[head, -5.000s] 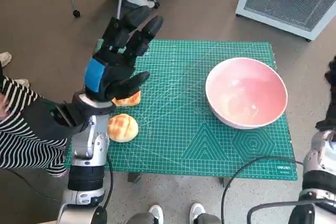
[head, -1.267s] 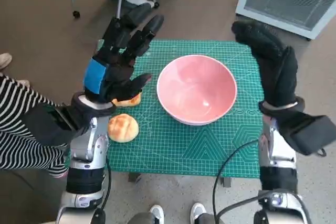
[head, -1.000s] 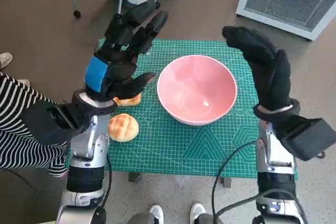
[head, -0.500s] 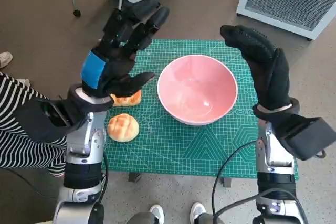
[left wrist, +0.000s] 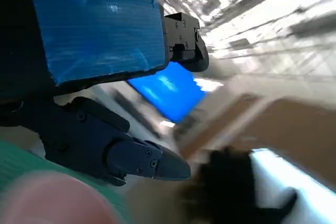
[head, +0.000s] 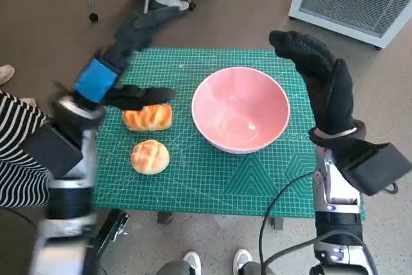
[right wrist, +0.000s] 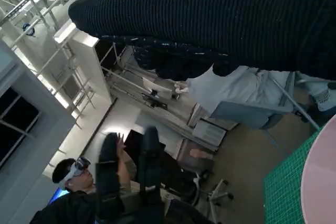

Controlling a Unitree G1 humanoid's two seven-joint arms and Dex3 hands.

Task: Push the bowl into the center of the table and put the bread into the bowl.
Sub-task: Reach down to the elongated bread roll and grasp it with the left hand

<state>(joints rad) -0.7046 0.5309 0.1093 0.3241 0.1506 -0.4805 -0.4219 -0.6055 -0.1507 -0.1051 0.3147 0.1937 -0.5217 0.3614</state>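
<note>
Now the pink bowl (head: pixel 241 109) sits about mid-worktop on the green cutting mat (head: pixel 257 178), so the push looks done; the step in hand, as I judge it, is fetching bread. Two pieces lie beside the bowl on the left hand's side: an elongated ridged bread loaf (head: pixel 148 117) and, nearer the robot, a round bun (head: pixel 150 157), close to each other and clear of the bowl rim. The left hand (head: pixel 122 56) is blurred, raised above the mat's far corner on that side, fingers spread, nothing in them, a dark thumb reaching over the loaf. The right hand (head: pixel 318 82) is raised well above the table on the bowl's other side, fingers extended and empty; it does not touch the rim. To do the pick well: lower the left hand squarely over one piece, close across its short axis with light pressure since bread crushes, and lift clear of the rim before crossing to the bowl. Bringing the right hand down by the bowl may stop it sliding. The left wrist view is motion-blurred and of little use.
</note>
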